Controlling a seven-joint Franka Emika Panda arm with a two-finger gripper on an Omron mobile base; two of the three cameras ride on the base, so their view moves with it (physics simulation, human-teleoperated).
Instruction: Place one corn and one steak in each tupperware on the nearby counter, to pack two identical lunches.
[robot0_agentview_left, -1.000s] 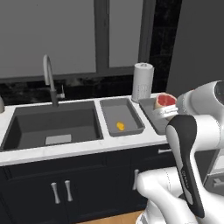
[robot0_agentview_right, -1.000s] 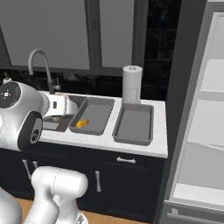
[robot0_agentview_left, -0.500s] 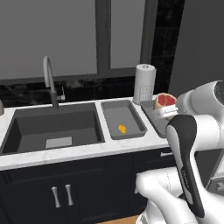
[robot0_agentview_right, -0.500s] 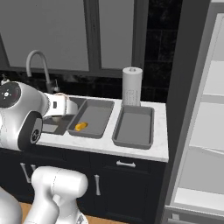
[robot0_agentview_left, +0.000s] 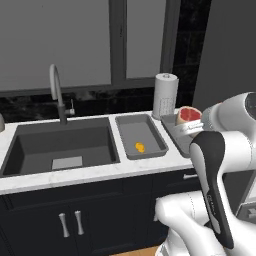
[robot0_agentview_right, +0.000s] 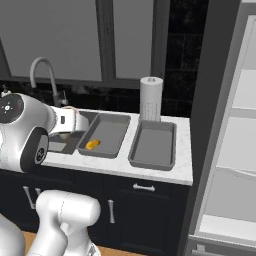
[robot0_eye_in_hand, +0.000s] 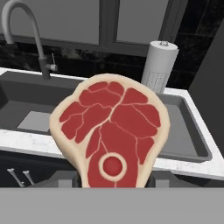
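My gripper (robot0_agentview_left: 194, 128) is shut on a steak (robot0_agentview_left: 187, 115), a red slab with a pale tan rim, held upright in front of the counter. In the hand view the steak (robot0_eye_in_hand: 111, 131) stands close in front of the camera and covers the gripper (robot0_eye_in_hand: 113, 177) between its fingers. The left tupperware (robot0_agentview_left: 150, 131) holds one small yellow-orange corn (robot0_agentview_left: 140, 147). From the right base view, the corn (robot0_agentview_right: 92, 144) lies in the left tupperware (robot0_agentview_right: 112, 127), and the right tupperware (robot0_agentview_right: 152, 145) holds nothing.
A dark sink basin (robot0_agentview_left: 62, 145) with a curved faucet (robot0_agentview_left: 56, 90) lies left of the trays. A white paper towel roll (robot0_agentview_left: 165, 95) stands behind the trays. The white marble counter (robot0_agentview_right: 182, 167) ends at a tall open fridge (robot0_agentview_right: 230, 150) on the right.
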